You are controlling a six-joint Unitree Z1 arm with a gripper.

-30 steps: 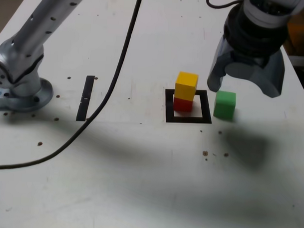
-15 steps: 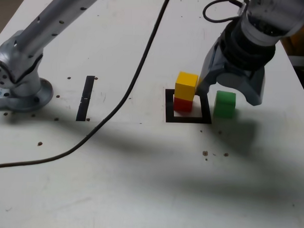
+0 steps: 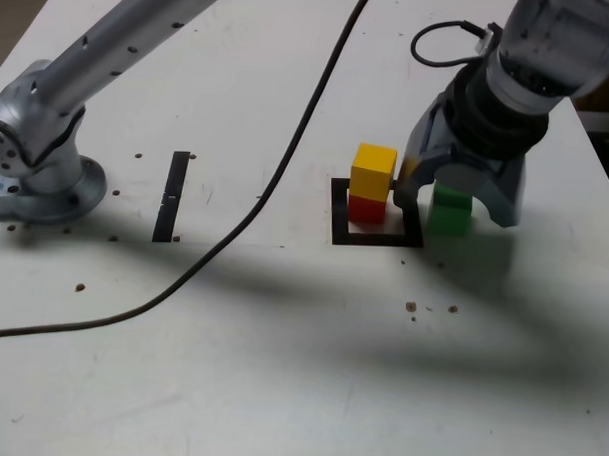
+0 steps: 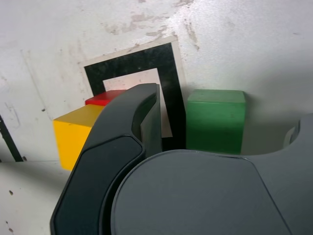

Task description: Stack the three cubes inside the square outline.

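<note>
While claw [image 3: 452, 198] straddles it open, green cube [image 3: 450, 210] shows plain matte faces.

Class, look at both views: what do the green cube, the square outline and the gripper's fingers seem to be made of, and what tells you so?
Green cube: probably foam or painted wood; matte, plain faces without glare.
Square outline: thin black tape lying flat on the white table, slightly glossy in the wrist view.
Gripper fingers: likely moulded plastic; smooth dark rounded shells with a soft sheen.
</note>
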